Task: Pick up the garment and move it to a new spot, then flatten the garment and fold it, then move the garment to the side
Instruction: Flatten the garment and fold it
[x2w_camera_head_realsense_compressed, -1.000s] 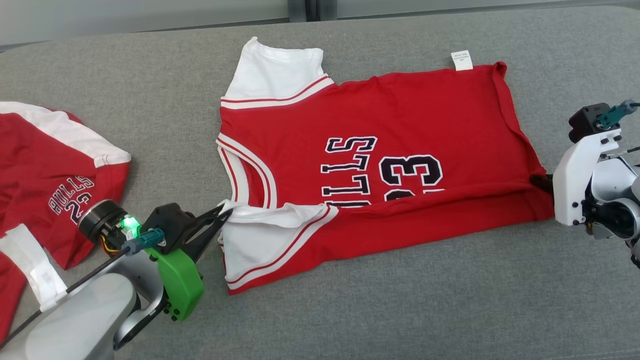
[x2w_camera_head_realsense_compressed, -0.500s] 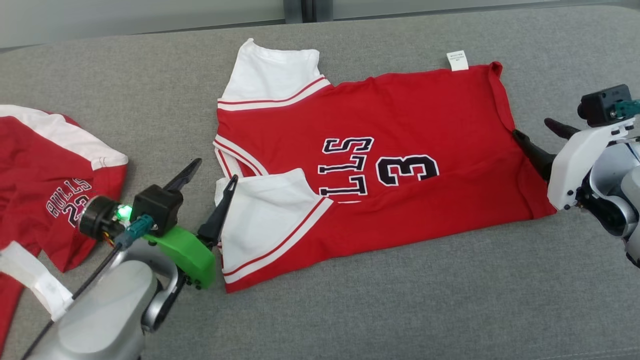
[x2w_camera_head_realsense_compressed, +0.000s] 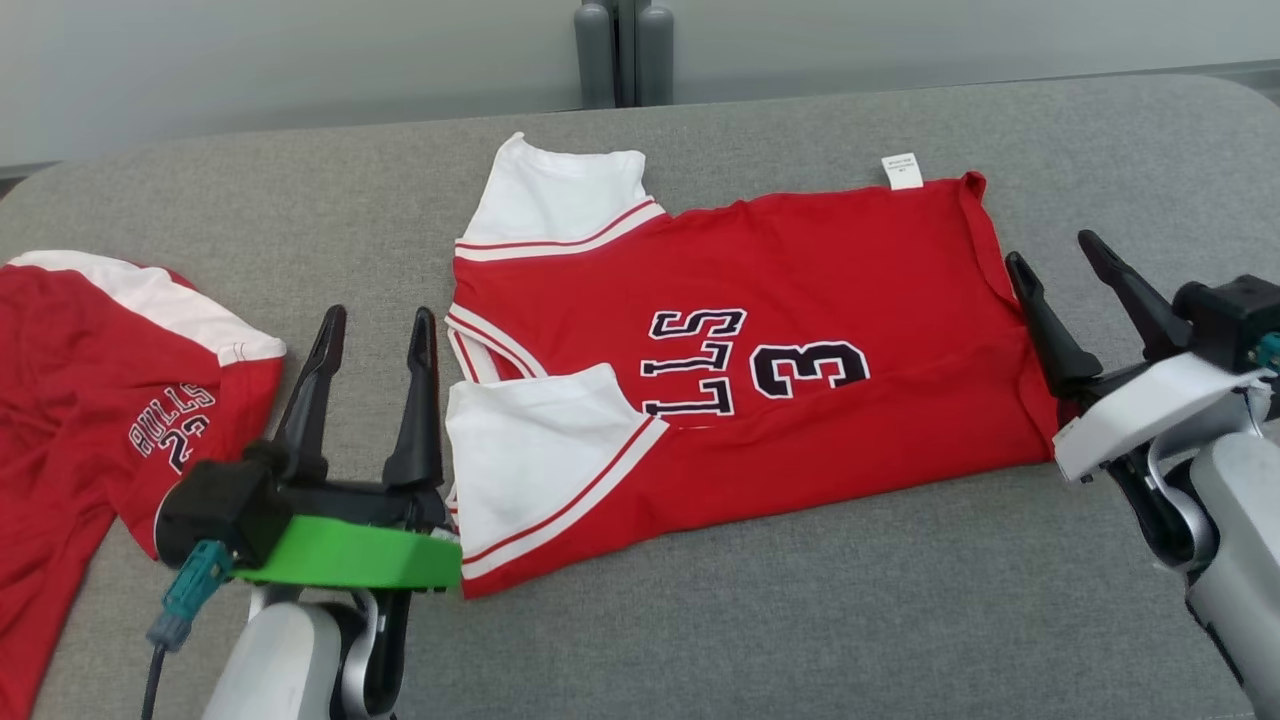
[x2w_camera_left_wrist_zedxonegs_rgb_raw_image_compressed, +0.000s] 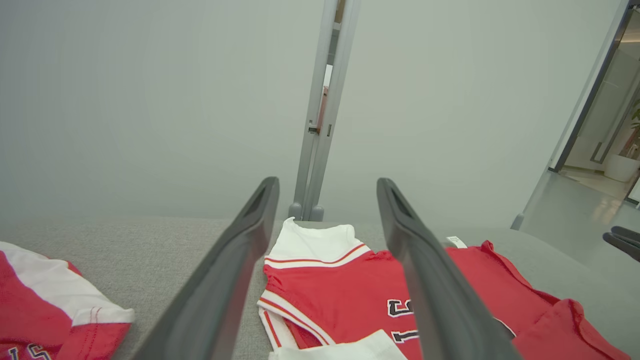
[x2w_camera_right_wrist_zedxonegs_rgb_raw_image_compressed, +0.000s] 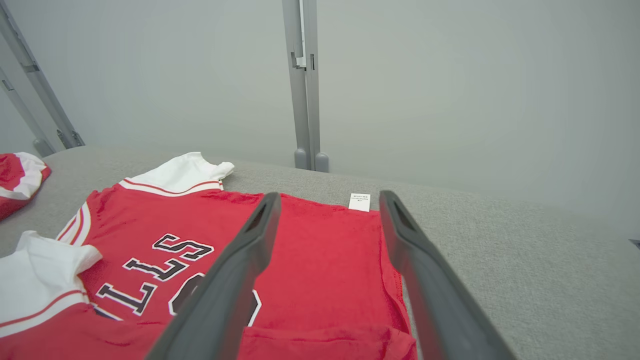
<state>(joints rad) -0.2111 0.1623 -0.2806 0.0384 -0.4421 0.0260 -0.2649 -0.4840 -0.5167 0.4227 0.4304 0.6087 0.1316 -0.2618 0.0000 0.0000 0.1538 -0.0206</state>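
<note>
The red jersey (x2w_camera_head_realsense_compressed: 800, 270) lies spread at the middle of our grey table (x2w_camera_head_realsense_compressed: 800, 620), one white sleeve (x2w_camera_head_realsense_compressed: 530, 440) folded onto its front. Our left jaws stand released beside that sleeve, our right jaws released by the hem (x2w_camera_head_realsense_compressed: 985, 260), both empty.

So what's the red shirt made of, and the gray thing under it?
The red shirt looks like soft, matte knit cloth: it folds and wrinkles limply. The gray surface looks like matte woven fabric, maybe padded: speckled weave, rounded corners.

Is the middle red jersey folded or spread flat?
Folded: the jersey has its white sleeve and near edge doubled over the lettering.
</note>
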